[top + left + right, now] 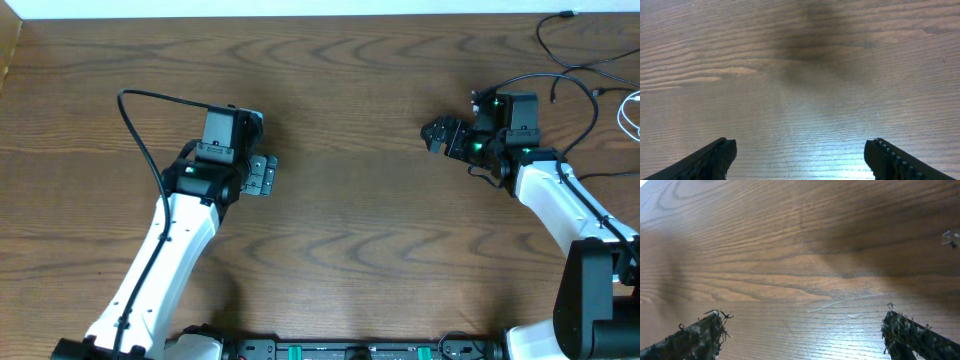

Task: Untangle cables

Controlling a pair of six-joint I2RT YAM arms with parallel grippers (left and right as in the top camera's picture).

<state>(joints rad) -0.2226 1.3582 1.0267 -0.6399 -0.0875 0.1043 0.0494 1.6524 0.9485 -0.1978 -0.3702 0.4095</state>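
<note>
The cables lie at the table's far right corner. Thin black cords (585,62) loop there, and a white one (631,112) curls at the right edge. My right gripper (437,135) points left, well away from them, and is open with nothing between its fingers. In the right wrist view the right gripper (802,330) shows only bare wood between its jaws. My left gripper (262,175) sits at centre-left, far from the cables, and is open. In the left wrist view the left gripper (800,157) also has only tabletop between its fingers (720,157). No cable shows in either wrist view.
The wooden table (350,250) stretches between the two arms. A thick black arm cable (135,125) arches over the left arm. A pale wall edge runs along the table's back.
</note>
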